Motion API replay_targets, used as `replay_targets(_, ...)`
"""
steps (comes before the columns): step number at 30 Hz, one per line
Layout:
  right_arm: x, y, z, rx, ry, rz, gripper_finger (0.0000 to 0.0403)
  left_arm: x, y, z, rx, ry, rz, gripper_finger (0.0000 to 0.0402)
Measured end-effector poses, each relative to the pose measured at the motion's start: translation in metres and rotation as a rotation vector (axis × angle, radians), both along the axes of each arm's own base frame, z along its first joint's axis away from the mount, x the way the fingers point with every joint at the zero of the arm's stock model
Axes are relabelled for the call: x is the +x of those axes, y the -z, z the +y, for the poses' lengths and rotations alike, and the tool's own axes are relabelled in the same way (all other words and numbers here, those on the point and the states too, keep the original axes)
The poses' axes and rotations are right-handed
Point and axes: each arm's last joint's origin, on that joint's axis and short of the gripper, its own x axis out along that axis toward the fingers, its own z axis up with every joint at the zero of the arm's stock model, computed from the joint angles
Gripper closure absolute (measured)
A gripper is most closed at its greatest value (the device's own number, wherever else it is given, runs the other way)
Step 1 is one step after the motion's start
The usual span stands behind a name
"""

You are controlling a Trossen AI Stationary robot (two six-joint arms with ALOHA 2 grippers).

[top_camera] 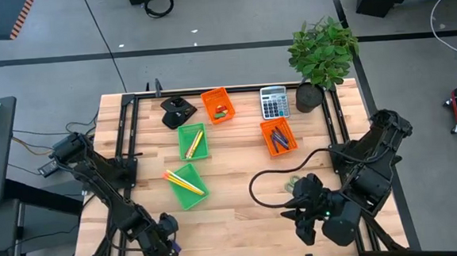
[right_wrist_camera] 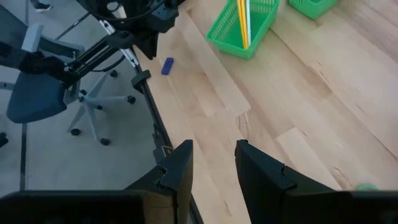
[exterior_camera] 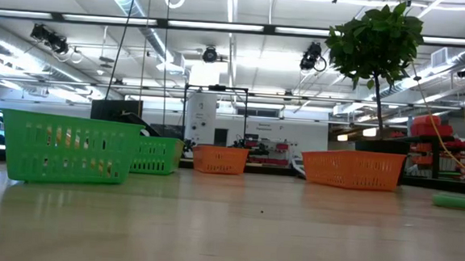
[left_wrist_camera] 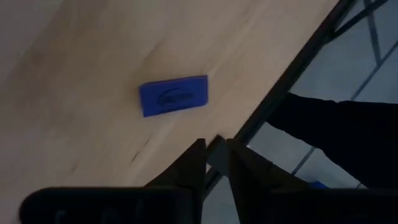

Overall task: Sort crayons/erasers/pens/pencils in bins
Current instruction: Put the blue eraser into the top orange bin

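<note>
A blue eraser (left_wrist_camera: 174, 95) lies flat on the wood close to the table's near left edge, also in the right wrist view (right_wrist_camera: 167, 66). My left gripper (left_wrist_camera: 216, 152) hovers just above and beside it, at the table's near left corner (top_camera: 168, 241), fingers a narrow gap apart with nothing between them. My right gripper (right_wrist_camera: 214, 158) hangs open and high over the near right part (top_camera: 301, 211). Two green bins (top_camera: 193, 141) (top_camera: 186, 184) hold yellow pencils. One orange bin (top_camera: 278, 136) holds pens, and the other (top_camera: 217, 105) holds small erasers.
A grey calculator (top_camera: 273, 103), a potted plant (top_camera: 323, 55) and a black object (top_camera: 177, 111) stand along the far edge. A black cable (top_camera: 267, 177) loops over the wood near my right arm, beside a small green thing (top_camera: 293, 186). The dark table frame (left_wrist_camera: 292, 74) runs past the eraser.
</note>
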Motion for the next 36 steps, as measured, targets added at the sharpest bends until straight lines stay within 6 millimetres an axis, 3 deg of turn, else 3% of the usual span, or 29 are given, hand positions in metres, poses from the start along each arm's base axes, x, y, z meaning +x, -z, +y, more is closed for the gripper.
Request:
replay_targets(13, -0.005, 0.002, 0.002, -0.030, -0.013, 0.017, 0.0276, -0.003, 0.008, 0.010, 0.110, -0.083, 0.044, 0.0264)
replay_targets(36, -0.009, 0.002, 0.005, -0.008, -0.007, 0.016, 0.0276, 0.011, 0.043, -0.002, 0.119, -0.056, 0.076, 0.0265)
